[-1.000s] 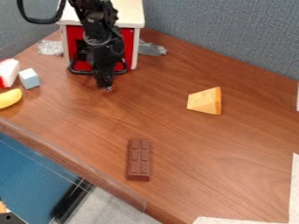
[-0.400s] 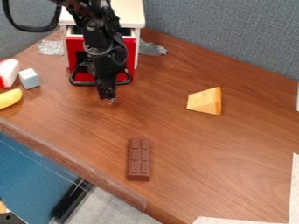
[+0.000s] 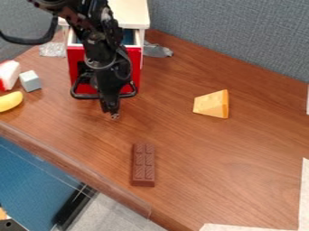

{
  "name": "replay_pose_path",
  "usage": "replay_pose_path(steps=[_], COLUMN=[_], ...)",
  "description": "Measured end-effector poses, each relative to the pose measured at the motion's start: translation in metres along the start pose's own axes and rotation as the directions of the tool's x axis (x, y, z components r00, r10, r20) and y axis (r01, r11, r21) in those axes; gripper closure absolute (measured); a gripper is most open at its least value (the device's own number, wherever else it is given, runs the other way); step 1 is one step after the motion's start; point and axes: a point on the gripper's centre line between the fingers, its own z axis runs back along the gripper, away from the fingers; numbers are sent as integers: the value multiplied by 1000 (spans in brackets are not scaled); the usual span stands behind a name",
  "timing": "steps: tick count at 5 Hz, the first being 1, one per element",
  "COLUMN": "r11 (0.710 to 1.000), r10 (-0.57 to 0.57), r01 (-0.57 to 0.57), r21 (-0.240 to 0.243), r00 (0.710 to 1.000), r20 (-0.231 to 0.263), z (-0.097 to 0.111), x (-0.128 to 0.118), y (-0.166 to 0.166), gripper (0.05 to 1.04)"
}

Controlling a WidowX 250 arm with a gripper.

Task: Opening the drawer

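Cannot make out any readable text, label, brand, number or sign on anything in sight

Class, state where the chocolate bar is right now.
In the camera view, the chocolate bar lies near the table's front edge, below and left of the cheese wedge.

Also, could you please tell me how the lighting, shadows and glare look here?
In the camera view, the flat white cabinet top looks bright; the crumpled silver wrapping catches small highlights; the black robot arm reads dark against the red drawer front; any shadow by the yellow cheese wedge is faint.
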Motion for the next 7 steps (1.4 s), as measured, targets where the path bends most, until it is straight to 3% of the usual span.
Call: replay_pose_path(steps=[7], r11=[1000], r10=[-21], r01=[21], r21=[9], r00=[1000], r20=[2], z=[4], x=[-16], y=[-42], gripper=[896])
